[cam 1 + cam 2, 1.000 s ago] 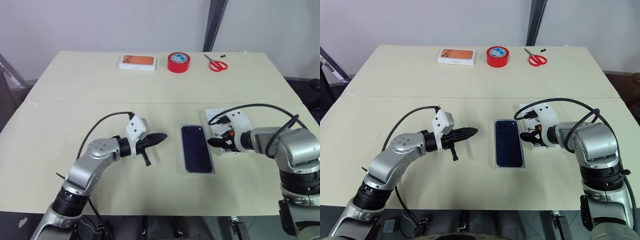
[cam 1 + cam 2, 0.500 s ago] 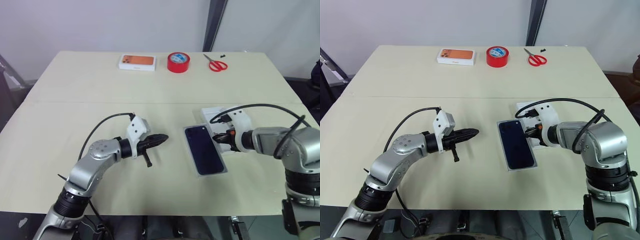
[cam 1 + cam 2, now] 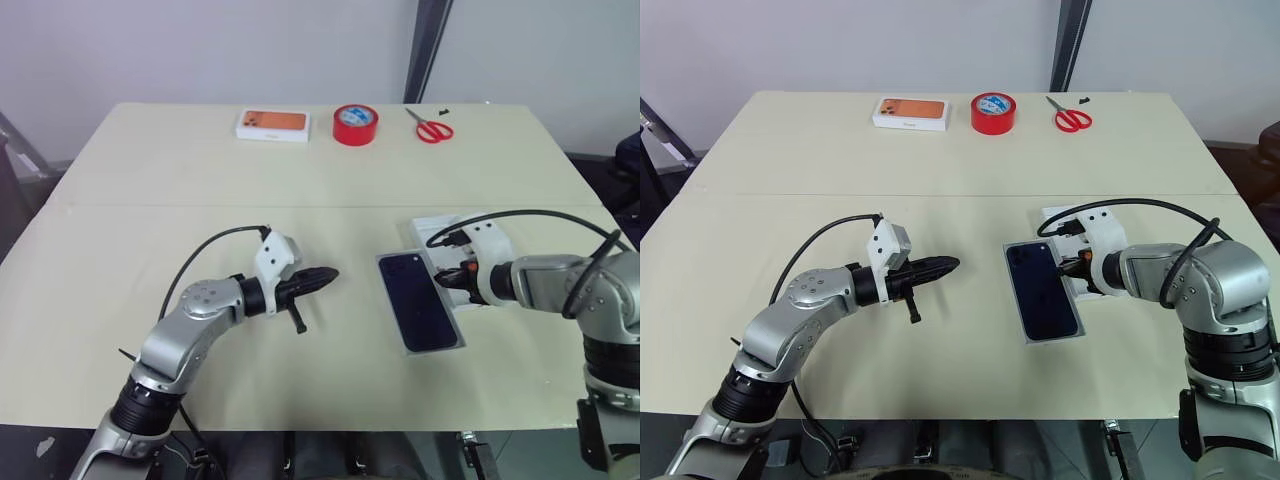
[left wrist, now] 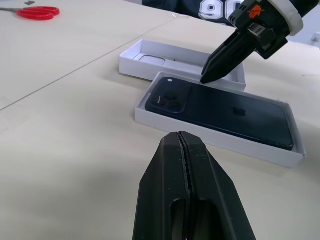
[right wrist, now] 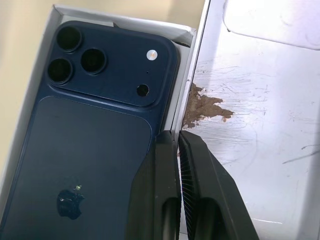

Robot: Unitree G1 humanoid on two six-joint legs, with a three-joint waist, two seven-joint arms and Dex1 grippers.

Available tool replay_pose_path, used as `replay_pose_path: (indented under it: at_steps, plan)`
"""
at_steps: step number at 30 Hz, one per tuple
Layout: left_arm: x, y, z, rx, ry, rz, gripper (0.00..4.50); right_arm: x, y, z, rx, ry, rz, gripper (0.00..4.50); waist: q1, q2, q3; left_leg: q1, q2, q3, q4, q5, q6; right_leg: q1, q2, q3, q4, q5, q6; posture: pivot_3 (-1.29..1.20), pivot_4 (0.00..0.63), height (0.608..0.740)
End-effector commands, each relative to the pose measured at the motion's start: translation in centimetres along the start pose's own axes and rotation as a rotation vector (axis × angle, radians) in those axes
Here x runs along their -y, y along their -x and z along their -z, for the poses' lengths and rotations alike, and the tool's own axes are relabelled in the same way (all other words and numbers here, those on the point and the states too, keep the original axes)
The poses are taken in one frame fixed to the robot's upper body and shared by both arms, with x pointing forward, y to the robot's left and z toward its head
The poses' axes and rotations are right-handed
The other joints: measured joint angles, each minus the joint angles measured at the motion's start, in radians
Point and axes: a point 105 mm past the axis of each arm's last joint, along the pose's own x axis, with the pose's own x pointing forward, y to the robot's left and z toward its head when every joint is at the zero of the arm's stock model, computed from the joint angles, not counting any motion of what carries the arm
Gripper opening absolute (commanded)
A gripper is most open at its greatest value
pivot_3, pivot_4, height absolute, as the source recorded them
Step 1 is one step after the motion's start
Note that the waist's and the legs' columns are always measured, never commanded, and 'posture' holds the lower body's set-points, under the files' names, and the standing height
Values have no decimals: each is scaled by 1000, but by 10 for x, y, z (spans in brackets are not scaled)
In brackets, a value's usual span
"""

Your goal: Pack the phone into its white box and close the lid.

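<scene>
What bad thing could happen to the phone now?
1. The right gripper pinches the thin wall of the box, right beside the phone. A hard pull might bend that wall or tip the box, and the phone could slide out.
2. The box sits tight against the white tray. Moving it more might shove that tray along.

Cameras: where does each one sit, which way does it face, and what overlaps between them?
Left eye and right eye views: on the head, looking forward and down over the table; both arms show.
Left wrist view: along the shut left gripper, facing the phone in the white box; the right gripper shows too.
Right wrist view: along the right gripper, down onto the phone's camera corner and the box wall.
Shared: every view shows the phone in the white box.
</scene>
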Motion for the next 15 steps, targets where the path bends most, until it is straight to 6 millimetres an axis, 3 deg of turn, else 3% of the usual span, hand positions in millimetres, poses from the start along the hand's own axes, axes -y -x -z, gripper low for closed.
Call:
replay_pose_path:
  at_steps: [1, 4, 15]
  plan:
    - [2, 2, -14, 41, -36, 2, 0, -1, 4, -5, 24, 2, -2, 1510, 0, 0, 0, 0, 0, 0, 0, 0, 0, 0, 0, 0, 0, 0, 0, 0, 150, 725]
    - [2, 3, -14, 38, -35, -1, 0, -1, 6, -11, 47, -8, -3, 2982, -1, 0, 0, 0, 0, 0, 0, 0, 0, 0, 0, 0, 0, 0, 0, 0, 150, 725]
    - [0, 1, -15, 42, -31, -8, 0, 16, 4, -7, 40, -97, 47, 2982, -1, 0, 0, 0, 0, 0, 0, 0, 0, 0, 0, 0, 1, 0, 0, 0, 150, 725]
